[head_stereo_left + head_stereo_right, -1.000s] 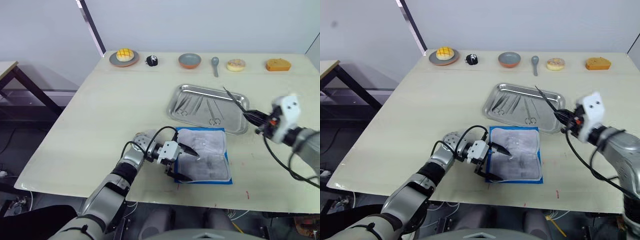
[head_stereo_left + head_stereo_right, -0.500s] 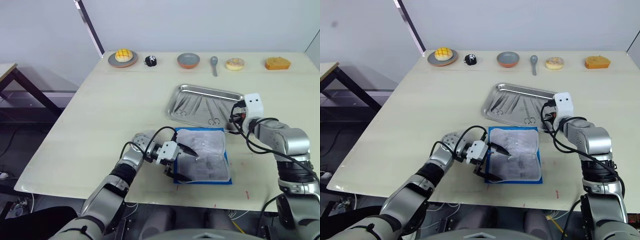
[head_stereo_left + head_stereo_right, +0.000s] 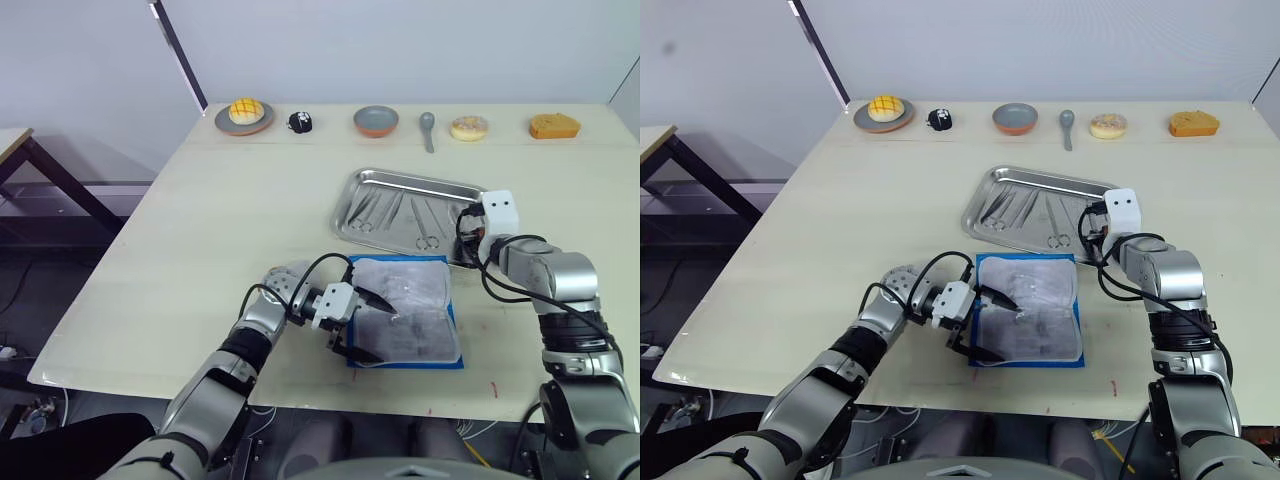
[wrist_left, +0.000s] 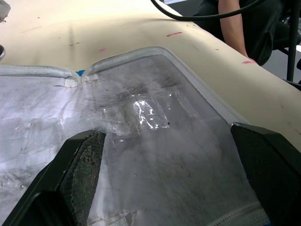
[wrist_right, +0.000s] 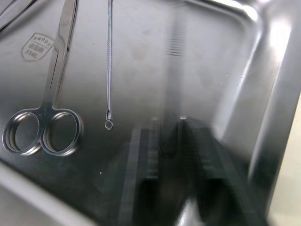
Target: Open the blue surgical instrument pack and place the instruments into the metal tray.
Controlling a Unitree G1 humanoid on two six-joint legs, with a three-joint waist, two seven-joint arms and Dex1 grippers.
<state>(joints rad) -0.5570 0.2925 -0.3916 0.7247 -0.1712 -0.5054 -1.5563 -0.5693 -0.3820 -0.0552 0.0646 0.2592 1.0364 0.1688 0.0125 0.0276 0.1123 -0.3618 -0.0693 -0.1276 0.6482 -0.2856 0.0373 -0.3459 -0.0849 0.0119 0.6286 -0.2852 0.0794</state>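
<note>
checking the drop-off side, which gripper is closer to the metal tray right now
Right. The right gripper is over the near right corner of the metal tray, its wrist view looking into it. The left gripper, open, is at the blue surgical instrument pack, on the tray's near side.

Both arms are silver-grey metal with dark joint bands and thick black cables looping loose around the wrists. The left gripper (image 3: 366, 324) has a white boxy housing and two black tapered fingers (image 4: 73, 181) with rough dark pads. The right gripper (image 3: 470, 235) carries a white block with small dark holes.
</note>
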